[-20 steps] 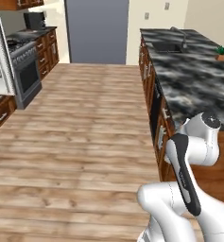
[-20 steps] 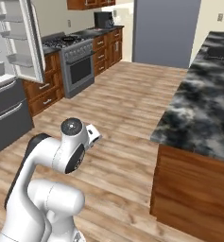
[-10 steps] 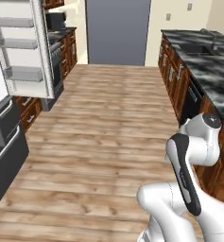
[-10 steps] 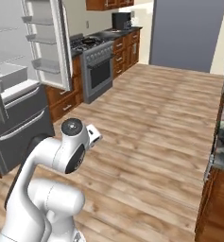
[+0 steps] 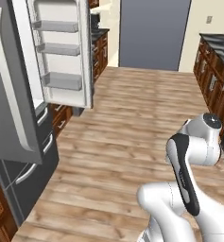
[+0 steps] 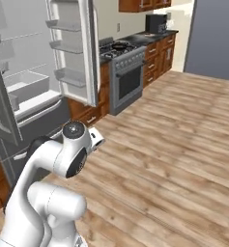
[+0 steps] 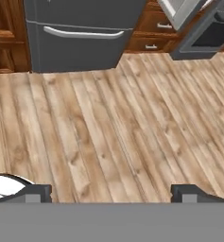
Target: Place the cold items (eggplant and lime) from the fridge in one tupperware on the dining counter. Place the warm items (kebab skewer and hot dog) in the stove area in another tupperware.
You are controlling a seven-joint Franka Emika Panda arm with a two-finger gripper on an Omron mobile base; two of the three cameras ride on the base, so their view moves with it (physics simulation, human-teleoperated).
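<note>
Facing you at the left of the scene, the fridge (image 6: 24, 72) stands with its doors swung wide. Its white interior, glass shelves and a pale drawer show in the right base view; you cannot make out an eggplant or a lime on them at this size. The open door (image 5: 61, 52) carries three clear bins, one above another, and a second grey door (image 5: 12, 85) with a long curved pale handle hangs nearer to you. Beyond the fridge, along the same wall, you see the stove area (image 6: 125, 72): a grey steel range with a black oven window and black grates, flanked by brown wood cabinets (image 6: 157, 53). A coffee machine sits on the far worktop. Across the wood floor (image 5: 132, 118), at the right edge, lies a dark counter (image 5: 217, 42) over wood drawers. The arm is folded close above the base. In the hand view the gripper (image 7: 111, 191) looks down on bare floor, fingertips (image 7: 191, 192) spread far apart, grasping nothing.
</note>
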